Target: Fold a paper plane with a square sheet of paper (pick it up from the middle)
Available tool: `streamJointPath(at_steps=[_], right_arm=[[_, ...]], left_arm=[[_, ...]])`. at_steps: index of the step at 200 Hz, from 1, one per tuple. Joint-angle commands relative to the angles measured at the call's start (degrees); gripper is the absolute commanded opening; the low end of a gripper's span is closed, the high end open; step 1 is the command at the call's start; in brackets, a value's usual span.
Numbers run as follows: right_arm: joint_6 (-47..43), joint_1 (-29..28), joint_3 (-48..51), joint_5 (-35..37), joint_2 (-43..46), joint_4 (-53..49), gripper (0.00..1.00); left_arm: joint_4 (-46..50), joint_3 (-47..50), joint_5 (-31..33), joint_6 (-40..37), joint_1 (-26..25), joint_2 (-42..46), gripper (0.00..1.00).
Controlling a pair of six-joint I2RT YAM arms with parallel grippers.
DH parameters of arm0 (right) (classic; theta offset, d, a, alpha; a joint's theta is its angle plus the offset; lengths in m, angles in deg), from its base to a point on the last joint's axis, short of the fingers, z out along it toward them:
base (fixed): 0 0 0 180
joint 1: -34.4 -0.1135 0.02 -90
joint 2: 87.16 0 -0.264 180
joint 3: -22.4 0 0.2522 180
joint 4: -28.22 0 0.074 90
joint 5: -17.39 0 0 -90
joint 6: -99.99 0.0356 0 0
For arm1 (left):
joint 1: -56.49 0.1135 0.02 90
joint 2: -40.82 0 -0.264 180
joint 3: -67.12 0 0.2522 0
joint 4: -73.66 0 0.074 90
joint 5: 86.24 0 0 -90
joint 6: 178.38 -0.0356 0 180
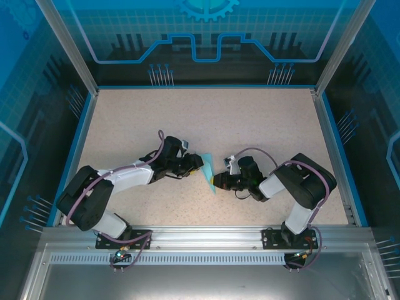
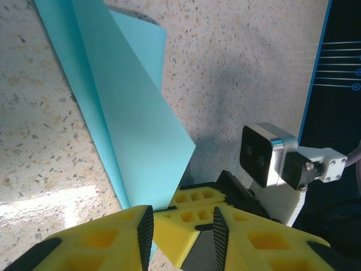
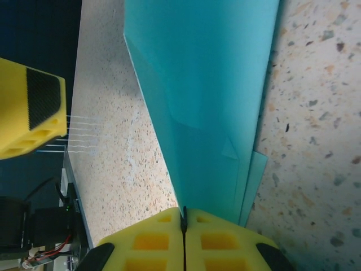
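Here, nearest: right claw [image 3: 183, 217] closed flat on near end of sheet of paper [image 3: 208, 101].
Sheet: partly folded, over table [image 1: 262, 119], between both claws.
Long axis: runs straight away from right claw, near to far.
Farther: left claw [image 2: 181, 226] on sheet's left side, jaws apart, sheet edge beside one pad [image 2: 145, 228], not clamped.
Judgement: left arm better placed for free fold.

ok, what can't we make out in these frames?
- Top external: paper too small, folds unreadable.
- Left wrist: paper's lower corner hidden behind a finger of the left gripper; contact unclear.
- Right wrist: far end cut off by the top edge; pinched edge hidden inside the shut right gripper.
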Motion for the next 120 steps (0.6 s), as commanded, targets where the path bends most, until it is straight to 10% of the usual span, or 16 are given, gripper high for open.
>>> streamJointPath(at_steps=[1,120], right_arm=[[1.99,1.88,-0.66,-3.06,0.24,-2.02,0.06],[1.92,4.38,-2.06,-7.7,-2.29,-4.72,0.07]], left_arm=[[-2.11,-0.52,-3.28,-1.07,0.03,-1.69,0.35],[-11.32,-5.5,-11.2,-3.16,-0.82,-12.78,0.34]])
